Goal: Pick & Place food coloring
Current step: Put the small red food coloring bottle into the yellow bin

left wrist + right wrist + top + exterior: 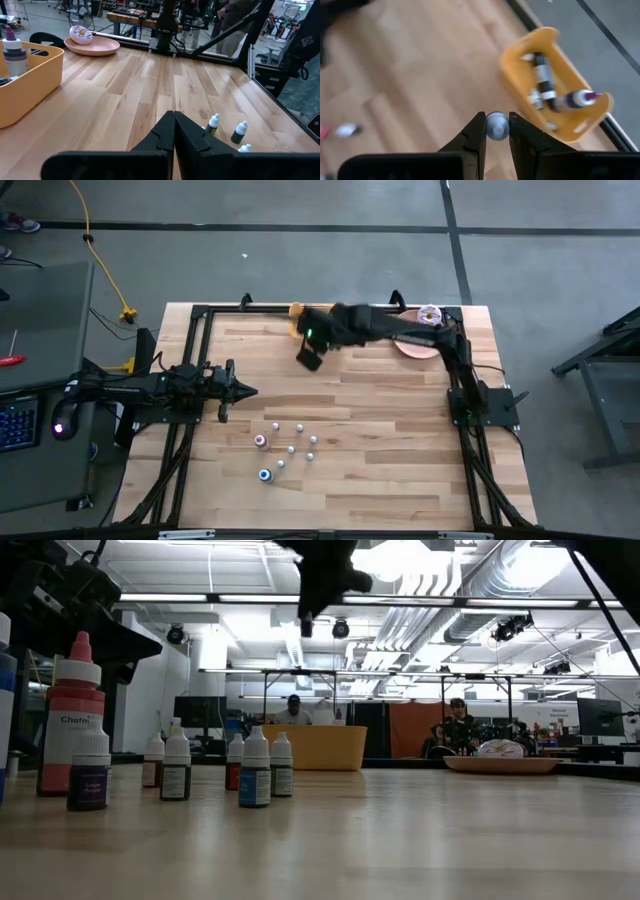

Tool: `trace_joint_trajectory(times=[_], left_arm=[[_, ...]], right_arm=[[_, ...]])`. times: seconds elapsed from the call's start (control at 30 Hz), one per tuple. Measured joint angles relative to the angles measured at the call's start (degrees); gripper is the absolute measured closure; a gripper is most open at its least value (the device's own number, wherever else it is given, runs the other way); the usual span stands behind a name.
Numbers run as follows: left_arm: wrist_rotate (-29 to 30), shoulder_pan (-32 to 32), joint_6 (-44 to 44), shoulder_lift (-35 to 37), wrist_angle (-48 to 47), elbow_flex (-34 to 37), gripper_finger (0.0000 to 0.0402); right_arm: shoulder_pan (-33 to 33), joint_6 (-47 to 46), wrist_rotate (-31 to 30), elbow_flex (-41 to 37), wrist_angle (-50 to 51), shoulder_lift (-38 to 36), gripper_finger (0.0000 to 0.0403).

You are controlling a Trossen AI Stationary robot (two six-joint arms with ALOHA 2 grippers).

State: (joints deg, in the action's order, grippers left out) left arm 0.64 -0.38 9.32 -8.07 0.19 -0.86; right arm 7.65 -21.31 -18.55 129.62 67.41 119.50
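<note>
Above the worktop (400,440), beside the yellow bin (555,85), your right pincer (497,131) is gripping one food coloring bottle (497,125) by its cap. Several bottles are lying in the bin; others (285,450) are standing near your left pincer (174,131), which is resting clenched and empty.

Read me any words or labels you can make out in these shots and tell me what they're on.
"Chefm": partly readable on the big pink-capped bottle at the low view's left; the rest is cut off.
Small bottles' labels: too small to read.
Bottles in the yellow bin: blurred, unreadable.
Nothing else legible.
</note>
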Motion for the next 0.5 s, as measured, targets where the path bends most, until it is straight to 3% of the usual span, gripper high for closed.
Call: trace_joint_trajectory(times=[0.23, 0.4, 0.5], left_arm=[[0.0, 0.0, -0.02, 0.0, 0.0, -0.02, 0.0401], [0.0, 0.0, -0.01, 0.01, 0.0, -0.02, 0.0401], [0.0, -0.02, -0.02, 0.0, 0.0, 0.0, 0.0401]], right_arm=[[8.51, -3.45, 4.94, -2.77, -5.96, 0.07, 0.0345], [12.18, -7.67, 10.39, -9.12, -13.97, 0.15, 0.0345], [13.25, -8.86, 10.56, -13.27, -20.42, 0.17, 0.0345]])
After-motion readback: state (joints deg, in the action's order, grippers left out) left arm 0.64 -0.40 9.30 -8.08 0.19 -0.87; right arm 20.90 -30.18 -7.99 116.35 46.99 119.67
